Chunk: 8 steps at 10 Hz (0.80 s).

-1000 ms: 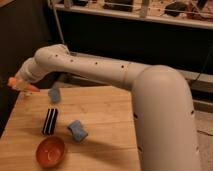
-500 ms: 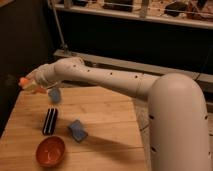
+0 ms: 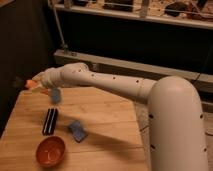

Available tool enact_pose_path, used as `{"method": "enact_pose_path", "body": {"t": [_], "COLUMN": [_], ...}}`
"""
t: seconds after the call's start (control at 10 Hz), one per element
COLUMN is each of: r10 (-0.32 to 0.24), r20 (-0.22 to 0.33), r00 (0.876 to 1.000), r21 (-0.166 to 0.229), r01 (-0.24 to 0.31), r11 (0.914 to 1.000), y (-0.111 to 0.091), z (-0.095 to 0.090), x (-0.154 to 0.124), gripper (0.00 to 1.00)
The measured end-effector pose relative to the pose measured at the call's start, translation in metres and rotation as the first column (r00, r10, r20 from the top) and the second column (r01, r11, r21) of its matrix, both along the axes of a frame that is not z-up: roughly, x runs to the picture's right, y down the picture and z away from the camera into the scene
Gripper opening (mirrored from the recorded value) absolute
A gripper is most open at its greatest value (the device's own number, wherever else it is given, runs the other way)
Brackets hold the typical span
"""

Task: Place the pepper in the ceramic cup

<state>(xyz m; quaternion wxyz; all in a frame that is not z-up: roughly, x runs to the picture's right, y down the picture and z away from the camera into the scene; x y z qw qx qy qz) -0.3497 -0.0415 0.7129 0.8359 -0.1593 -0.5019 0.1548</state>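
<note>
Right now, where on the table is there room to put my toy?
Bare wood lies on the table right of the blue block, toward the arm. The left is crowded: cup, black bar, orange bowl, and the gripper above the far corner holding the pepper.

One view, from high behind the arm [image 3: 117, 86], looks down across the worktop [image 3: 107, 117]; the hand [image 3: 40, 81] sits far-left, distant.

Hand [image 3: 39, 84] with pepper [image 3: 31, 83] near ceramic cup [image 3: 55, 95]
</note>
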Motion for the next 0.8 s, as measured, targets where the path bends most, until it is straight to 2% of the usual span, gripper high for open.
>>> {"method": "enact_pose_path", "body": {"t": [0.4, 0.8], "r10": [0.017, -0.002], "r20": [-0.019, -0.051], "r00": [1.0, 0.999], "r21": [0.009, 0.0], "r01": [-0.017, 0.002], "r11": [0.9998, 1.0], "y": [-0.004, -0.004], "z": [0.026, 0.055], "x": [0.003, -0.006], "gripper": [0.0, 0.0]}}
